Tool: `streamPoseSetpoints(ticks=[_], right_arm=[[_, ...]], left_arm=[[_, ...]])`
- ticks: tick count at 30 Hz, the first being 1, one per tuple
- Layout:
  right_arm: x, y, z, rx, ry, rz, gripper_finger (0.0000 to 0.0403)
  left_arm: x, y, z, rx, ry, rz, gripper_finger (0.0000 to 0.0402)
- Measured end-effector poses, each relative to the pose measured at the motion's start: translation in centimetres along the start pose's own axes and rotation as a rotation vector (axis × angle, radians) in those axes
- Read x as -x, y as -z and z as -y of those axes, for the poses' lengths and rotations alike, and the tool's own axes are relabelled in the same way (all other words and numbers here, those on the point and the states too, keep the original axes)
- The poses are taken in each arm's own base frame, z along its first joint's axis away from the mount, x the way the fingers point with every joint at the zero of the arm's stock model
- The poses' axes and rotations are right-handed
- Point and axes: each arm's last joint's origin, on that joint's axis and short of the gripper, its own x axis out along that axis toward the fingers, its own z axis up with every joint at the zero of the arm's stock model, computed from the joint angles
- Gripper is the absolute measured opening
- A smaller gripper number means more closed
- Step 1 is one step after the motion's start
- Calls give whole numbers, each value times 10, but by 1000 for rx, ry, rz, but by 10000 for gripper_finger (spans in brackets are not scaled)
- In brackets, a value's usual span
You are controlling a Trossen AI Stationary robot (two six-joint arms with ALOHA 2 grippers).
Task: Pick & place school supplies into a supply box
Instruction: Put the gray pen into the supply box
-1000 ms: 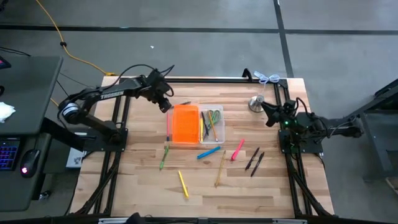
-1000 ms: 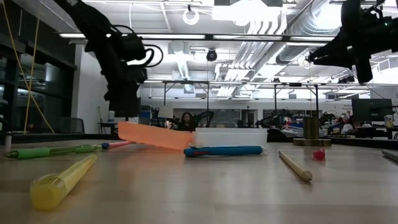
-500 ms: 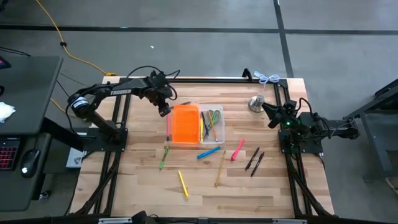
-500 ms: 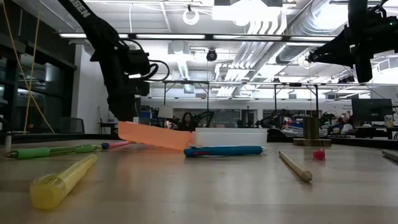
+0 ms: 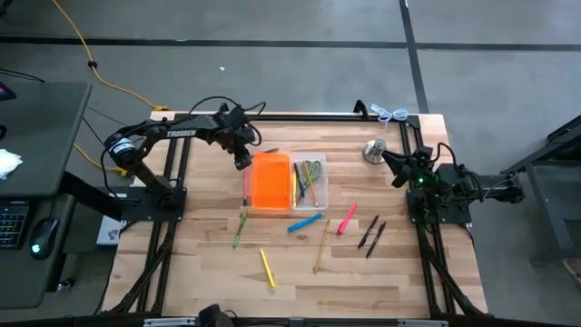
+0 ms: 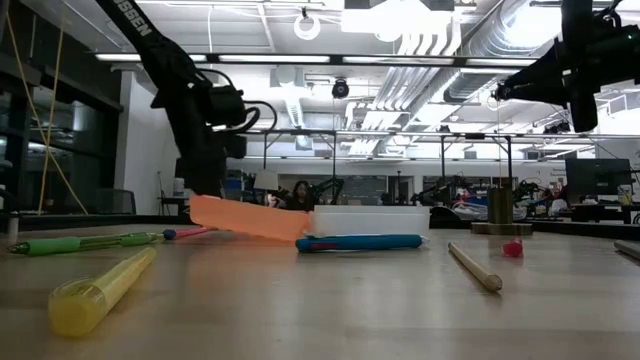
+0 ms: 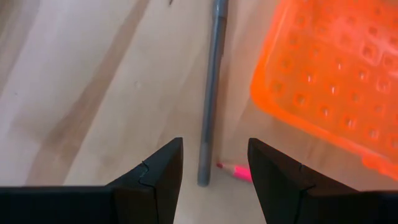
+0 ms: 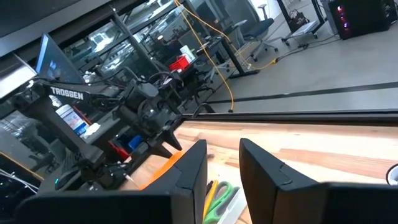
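The left hand [image 5: 242,162] hangs low over the wooden worktop [image 5: 209,272] at the far left corner of the supply box [image 5: 283,181], its two dark fingers [image 7: 163,176] spread with nothing between them. Straight ahead of those fingers, in the left wrist view, a thin grey pen [image 7: 210,93] lies flat on the wood, its near end in line with the gap between the fingers, and a short pink-red tip [image 7: 234,171] pokes out just beside that end. The pen runs alongside the dimpled orange half of the box [image 7: 329,81], close to its edge but apart from it. The box lies open near the middle of the worktop, the orange half [image 5: 270,181] on the left-arm side and the clear tray [image 5: 309,183] on the other; the tray holds green-handled scissors [image 5: 313,170] and some dark pens [image 5: 300,183]. In front of the box lie a green marker [image 5: 240,229], a blue marker [image 5: 304,222], a pink marker [image 5: 347,219], a wooden pencil [image 5: 321,247], a yellow marker [image 5: 268,268] and two black pens [image 5: 370,234], all well apart from the left hand. The right hand [image 5: 388,162] is held above the worktop's right edge near a silver bell-shaped object [image 5: 373,150], its fingers [image 8: 193,171] slightly apart and holding nothing.
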Motion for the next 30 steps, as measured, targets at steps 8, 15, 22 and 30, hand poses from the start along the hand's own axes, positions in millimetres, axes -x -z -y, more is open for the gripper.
streamPoseSetpoints(ticks=[8,15,22,30], right_arm=[[0,-2,-2,-20,-13,18,71],[0,-4,-2,-29,3,44,71],[0,-4,-1,-30,10,49,71],[0,-4,-2,-31,2,43,71]], left_arm=[[0,-1,-1,-13,-23,11,209],[0,-2,-1,-11,-24,16,209],[-1,-3,-2,-12,-26,26,209],[-22,3,-4,19,-4,-50,209]])
